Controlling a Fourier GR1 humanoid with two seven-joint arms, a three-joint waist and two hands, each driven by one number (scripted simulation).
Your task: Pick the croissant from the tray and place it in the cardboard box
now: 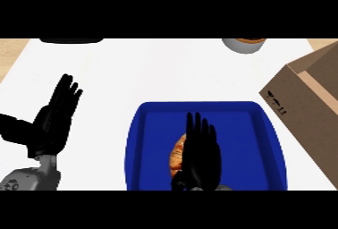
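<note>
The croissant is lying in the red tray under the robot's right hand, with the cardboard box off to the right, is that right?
Not quite: the tray is blue, not red, as the head view shows. The croissant does lie in it under the right hand, with the cardboard box to the right.

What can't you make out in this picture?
- Croissant: mostly hidden by the right hand in the head view; contact cannot be told.
- Box: cut off by the right edge, inside unseen.
- Grey cup and dark thing: cut by the top edge.
</note>
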